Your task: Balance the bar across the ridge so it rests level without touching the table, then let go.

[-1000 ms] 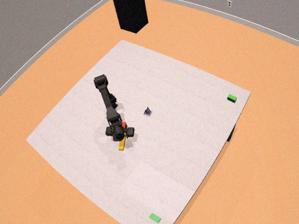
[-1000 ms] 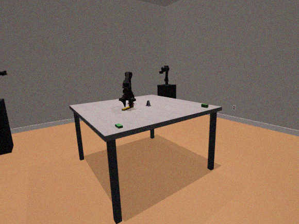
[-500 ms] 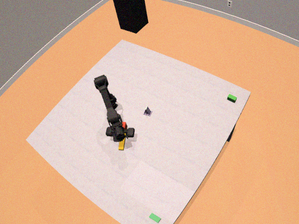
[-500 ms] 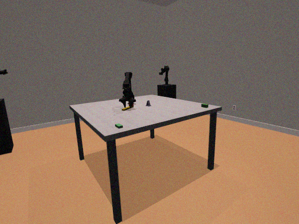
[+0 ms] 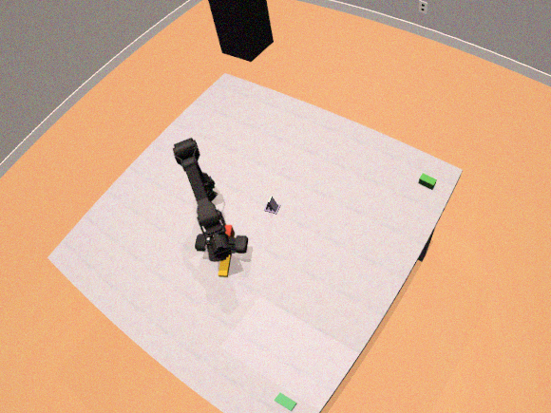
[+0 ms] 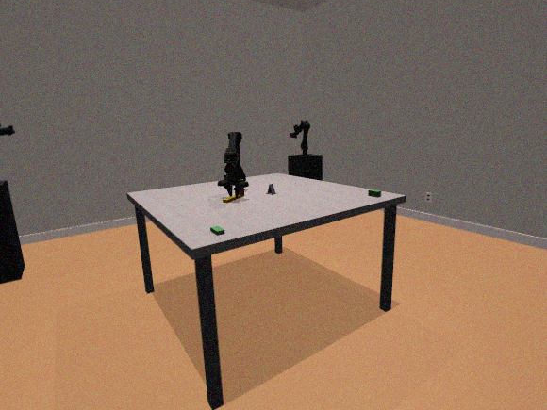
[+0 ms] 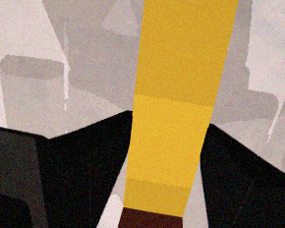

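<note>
yellow along most of its length and turning dark brown at its near end, the bar (image 7: 172,123) is seen in the wrist view between two black fingers, which are drawn in against its long sides; the gripper (image 5: 221,248) is closed on it. the arm (image 5: 199,196) is folded over from its base and pointed straight down at the table (image 6: 302,208), with the gripper low over the surface. one bar is counted, lying just under the gripper, its yellow end sticking out on the side away from the base and a red end showing by the wrist in the top view only. one small dark ridge (image 5: 273,205) stands apart from the bar, further along the table. two green blocks (image 5: 285,402) (image 5: 427,180) are counted, both well away from the bar at table corners. the finger contact is shown only by the wrist view; the table legs and a second arm (image 6: 302,135) on a black pedestal (image 6: 305,166) beyond the table are shown only by the exterior view.
</note>
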`<action>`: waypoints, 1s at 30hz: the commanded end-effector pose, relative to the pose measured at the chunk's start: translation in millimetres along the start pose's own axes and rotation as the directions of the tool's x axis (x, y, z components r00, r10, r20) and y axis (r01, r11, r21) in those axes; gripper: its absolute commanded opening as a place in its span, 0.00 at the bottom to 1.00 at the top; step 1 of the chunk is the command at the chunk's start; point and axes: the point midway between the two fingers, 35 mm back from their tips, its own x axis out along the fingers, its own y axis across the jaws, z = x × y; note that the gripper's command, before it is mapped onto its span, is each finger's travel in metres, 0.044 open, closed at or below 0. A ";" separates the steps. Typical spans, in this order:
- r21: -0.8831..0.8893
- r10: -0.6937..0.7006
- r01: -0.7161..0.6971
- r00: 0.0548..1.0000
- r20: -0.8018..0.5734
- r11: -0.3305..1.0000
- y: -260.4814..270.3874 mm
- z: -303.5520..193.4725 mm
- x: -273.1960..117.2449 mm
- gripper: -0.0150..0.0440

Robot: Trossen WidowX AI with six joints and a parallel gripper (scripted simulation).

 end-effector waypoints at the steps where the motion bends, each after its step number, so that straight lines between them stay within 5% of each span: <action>1: 0.000 -0.001 0.001 1.000 0.001 1.000 -0.1 0.1 0.0 0.41; 5: 0.000 0.000 0.000 1.000 0.000 1.000 0.5 1.2 -6.1 0.25; 30: -0.003 0.001 -0.001 1.000 -0.003 1.000 2.4 4.7 -69.4 0.25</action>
